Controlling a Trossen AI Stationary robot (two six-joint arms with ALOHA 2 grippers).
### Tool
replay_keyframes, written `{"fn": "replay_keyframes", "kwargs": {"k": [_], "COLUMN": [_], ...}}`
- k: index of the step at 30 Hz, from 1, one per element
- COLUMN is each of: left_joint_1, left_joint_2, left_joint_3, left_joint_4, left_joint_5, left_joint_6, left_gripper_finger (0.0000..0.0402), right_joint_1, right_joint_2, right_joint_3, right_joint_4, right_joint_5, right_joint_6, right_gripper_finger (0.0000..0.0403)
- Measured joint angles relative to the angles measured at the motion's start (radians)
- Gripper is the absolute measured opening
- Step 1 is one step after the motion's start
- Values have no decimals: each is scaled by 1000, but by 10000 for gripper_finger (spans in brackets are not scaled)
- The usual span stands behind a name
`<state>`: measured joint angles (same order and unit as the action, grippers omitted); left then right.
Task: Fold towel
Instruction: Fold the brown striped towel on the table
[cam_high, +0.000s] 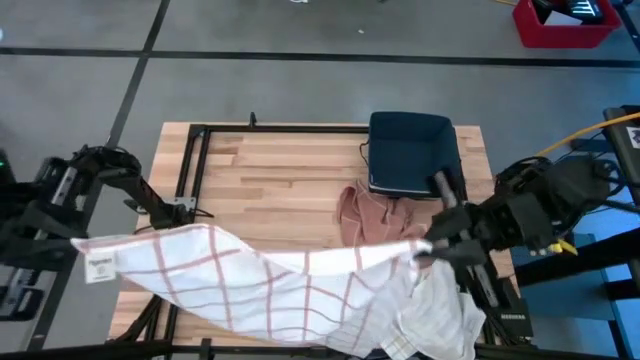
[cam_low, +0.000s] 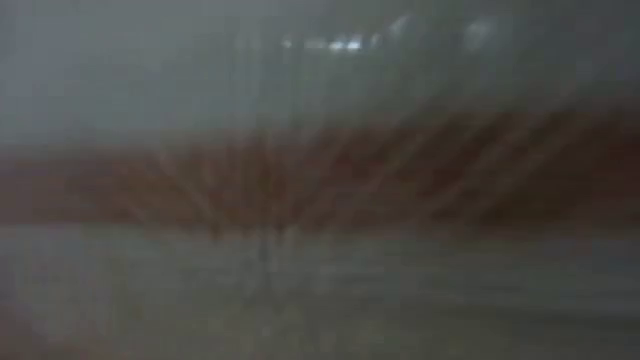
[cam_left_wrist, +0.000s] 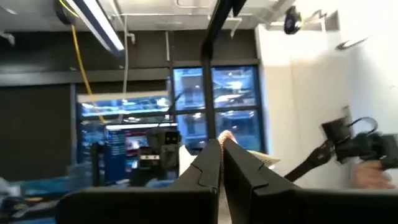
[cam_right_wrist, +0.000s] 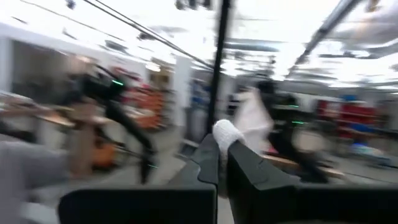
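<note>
Seen from above: a wooden table with a white towel with thin red checks stretched in the air across its 6 o'clock edge, sagging in the middle. At 9 o'clock, the left gripper pinched tight on one towel corner. Just beside that corner, a small label sewn to the cloth, its writing too small to read. At 3 o'clock, the right gripper clamped on the opposite corner, with another white cloth bunched on the table below it toward 5 o'clock. Near the table's middle, toward 3 o'clock, a crumpled pinkish cloth; just past it at 1 o'clock, a dark blue bin. Far off at 1 o'clock on the grey floor, a red box. Low view entirely blurred by cloth close to the lens. In each wrist view, two dark fingers pressed together with a scrap of towel poking out between them.
</note>
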<state>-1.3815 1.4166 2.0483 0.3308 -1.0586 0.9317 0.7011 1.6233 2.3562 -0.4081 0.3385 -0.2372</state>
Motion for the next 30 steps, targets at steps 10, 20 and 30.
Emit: {"fn": "replay_keyframes", "kwargs": {"k": [10, 20, 30], "left_joint_1": [5, 132, 259], "left_joint_2": [-8, -70, -132], "left_joint_3": [21, 35, 35], "left_joint_4": [245, 215, 174], "left_joint_5": [-112, -177, -239], "left_joint_6": [380, 423, 387], "left_gripper_finger": [0, 0, 0], "right_joint_1": [-184, -440, -580], "right_joint_2": [-46, -47, -46], "right_joint_3": [0, -24, -143], "right_joint_4": [-277, -588, -719], "right_joint_5": [284, 290, 279], "right_joint_6": [-86, 3, 52], "right_gripper_finger": [14, 14, 14]}}
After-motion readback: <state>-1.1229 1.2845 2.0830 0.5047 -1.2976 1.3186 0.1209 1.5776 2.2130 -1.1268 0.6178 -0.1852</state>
